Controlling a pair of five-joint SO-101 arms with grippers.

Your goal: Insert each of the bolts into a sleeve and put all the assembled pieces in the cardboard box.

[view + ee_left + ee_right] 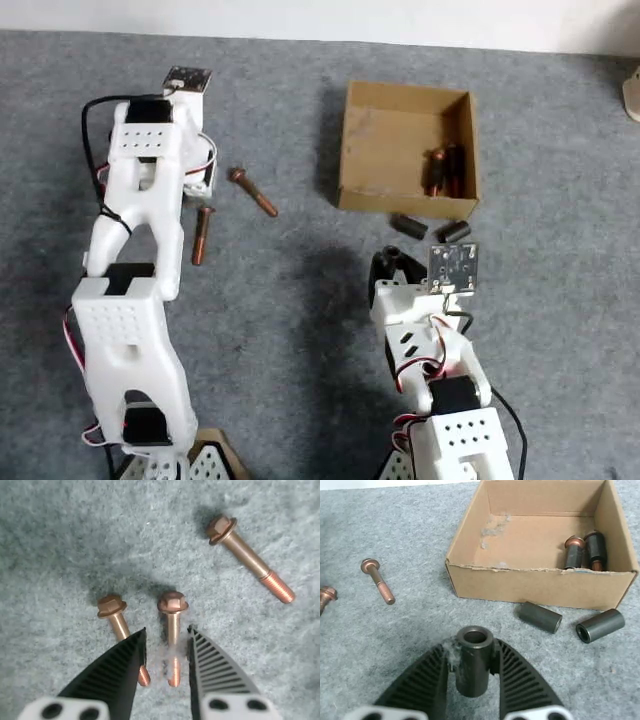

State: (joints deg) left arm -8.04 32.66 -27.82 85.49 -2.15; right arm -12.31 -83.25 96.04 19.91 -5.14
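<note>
Left gripper (166,632): black ribbed jaws were spread and straddled the shank of a copper-coloured hex-flange bolt (173,611), one jaw on each side. Neither visibly touched it. The placement suited a pinch across the shank.
Right gripper (470,647): it was pinching a dark grey cylindrical metal sleeve (472,672). The sleeve stood upright with its open bore facing up, probably so a bolt could be fed in from above.
Neighbouring bolts: a second copper bolt (113,609) lay just beside the straddled one, its shank partly hidden behind one jaw. A third copper bolt (248,556) lay well apart, at an angle.
Loose sleeves: one dark lying sleeve (540,617) and another lying sleeve (600,626) rested on their sides just beside the box's near wall, within the right arm's reach.
Open brown cardboard box (530,587): it sat beyond the right gripper, with two assembled pieces (585,552) together against one side wall.
Grey felt-like mat (300,340): everything rested on it.
Stage: two pieces looked finished; three bolts and three sleeves remained to be paired.
</note>
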